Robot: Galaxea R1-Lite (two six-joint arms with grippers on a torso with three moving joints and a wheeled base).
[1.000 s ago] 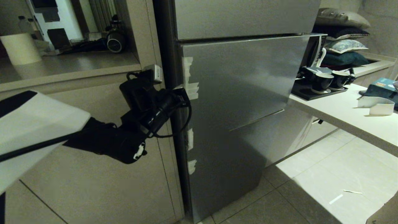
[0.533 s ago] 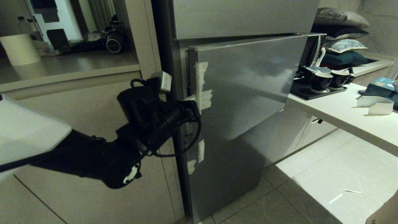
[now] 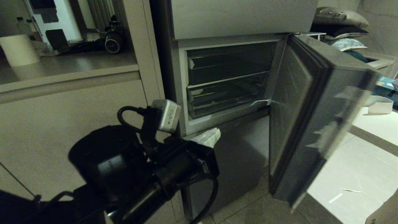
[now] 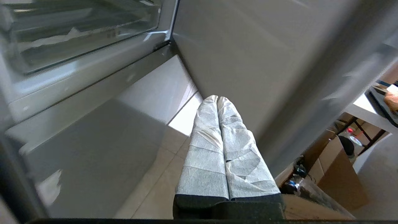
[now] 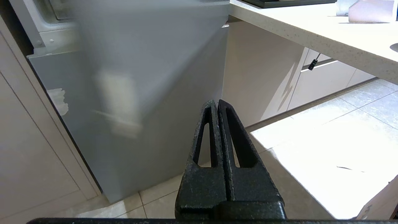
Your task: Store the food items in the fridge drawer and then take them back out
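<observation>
Now | fridge door (image 3: 311, 118) open (blurred) | left claw (image 4: 217, 99) together, empty | right claw (image 5: 215, 102) together, low

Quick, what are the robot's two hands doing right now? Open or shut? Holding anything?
Left gripper: white-wrapped fingers shut, holding nothing, left of the open steel fridge door.
Right gripper: black fingers shut, holding nothing.

A steel fridge door (image 3: 314, 121) stands swung open at right of centre, its inner gasket edge facing left. Above the opened compartment sits a shut upper fridge door (image 3: 242, 17). At upper left a beige counter (image 3: 68, 67) carries a white paper roll (image 3: 19, 49) and a small round fan (image 3: 112, 41). Cushions (image 3: 340, 21) are stacked at upper right. Pale floor tiles (image 3: 351, 183) fill the lower right.
</observation>
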